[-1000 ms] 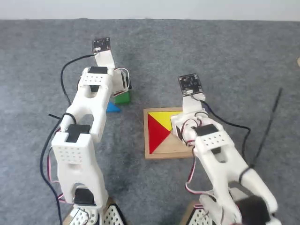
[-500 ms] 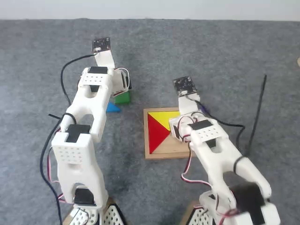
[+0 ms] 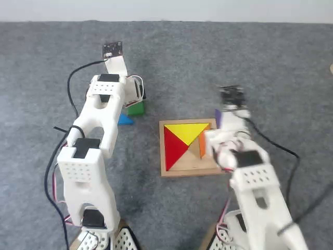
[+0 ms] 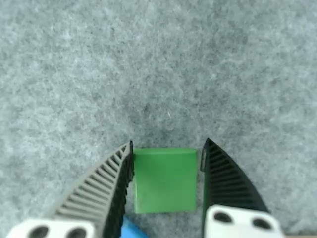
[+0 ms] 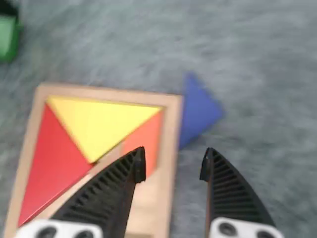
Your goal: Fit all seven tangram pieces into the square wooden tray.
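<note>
Left jaws part-open astride green block (image 4: 164,181), slim gap each side, nothing pinched; I'd close square on its flat sides, then lift clear of the surface (image 4: 158,74). Right jaws half open, empty; tray (image 5: 173,130) rim between the tips, blue triangle (image 5: 198,111) just beyond; bare wood beside orange piece (image 5: 148,140).
</note>
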